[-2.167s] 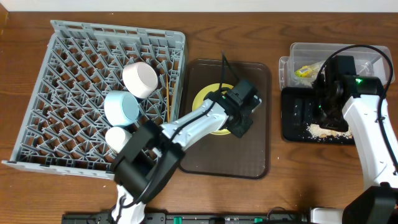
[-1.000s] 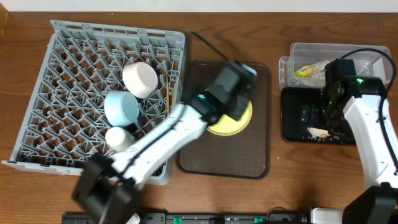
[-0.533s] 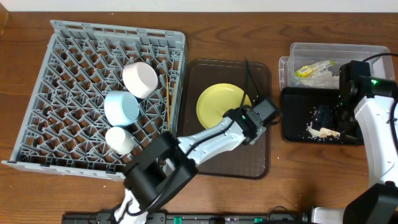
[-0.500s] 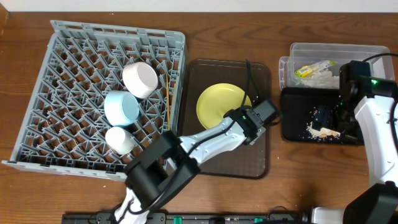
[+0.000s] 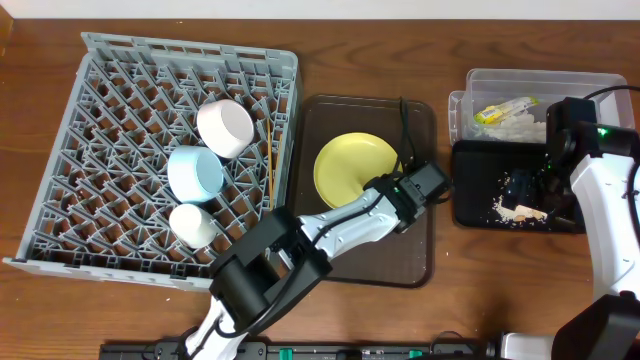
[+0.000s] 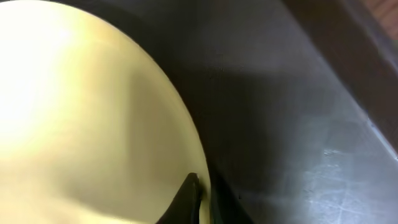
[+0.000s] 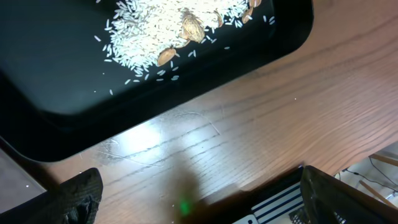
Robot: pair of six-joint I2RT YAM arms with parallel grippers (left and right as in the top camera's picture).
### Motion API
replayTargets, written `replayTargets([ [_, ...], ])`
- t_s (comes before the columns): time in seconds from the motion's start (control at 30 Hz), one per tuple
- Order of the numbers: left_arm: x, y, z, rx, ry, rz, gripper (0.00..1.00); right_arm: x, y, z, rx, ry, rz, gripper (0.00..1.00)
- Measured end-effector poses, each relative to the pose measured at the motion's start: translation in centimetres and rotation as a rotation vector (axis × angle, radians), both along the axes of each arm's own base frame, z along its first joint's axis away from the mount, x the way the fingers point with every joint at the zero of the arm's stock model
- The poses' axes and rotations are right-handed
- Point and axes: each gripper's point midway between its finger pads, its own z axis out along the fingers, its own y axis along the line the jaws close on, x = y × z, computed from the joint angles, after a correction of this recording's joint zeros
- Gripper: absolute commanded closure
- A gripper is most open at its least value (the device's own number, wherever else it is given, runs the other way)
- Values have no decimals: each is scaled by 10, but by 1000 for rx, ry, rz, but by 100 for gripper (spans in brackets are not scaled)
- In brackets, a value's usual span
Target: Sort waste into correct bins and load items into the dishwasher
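Print on the snack wrapper (image 5: 497, 111) is illegible.

I count two white bowls (image 5: 225, 126), one blue bowl (image 5: 195, 173), one yellow plate (image 5: 352, 168), one rack (image 5: 120, 90), one brown tray (image 5: 400, 255), one tub (image 5: 530, 78), one black tray (image 5: 475, 190).

Rack (image 5: 120, 110) left, plate (image 5: 350, 168) on serving tray (image 5: 340, 258) centre, tub (image 5: 592, 84) behind shallow bin (image 5: 474, 192) right

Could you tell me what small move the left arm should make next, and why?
Probably lift the round yellow plate: the left gripper is already closed on its rim, and the plate lies in the brown serving tray.
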Motion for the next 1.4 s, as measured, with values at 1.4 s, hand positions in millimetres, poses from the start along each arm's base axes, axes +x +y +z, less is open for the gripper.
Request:
replayTargets([
  [1.4, 3, 72, 244, -503, -106, 62, 94, 0, 0, 0, 0, 0, 0, 1],
])
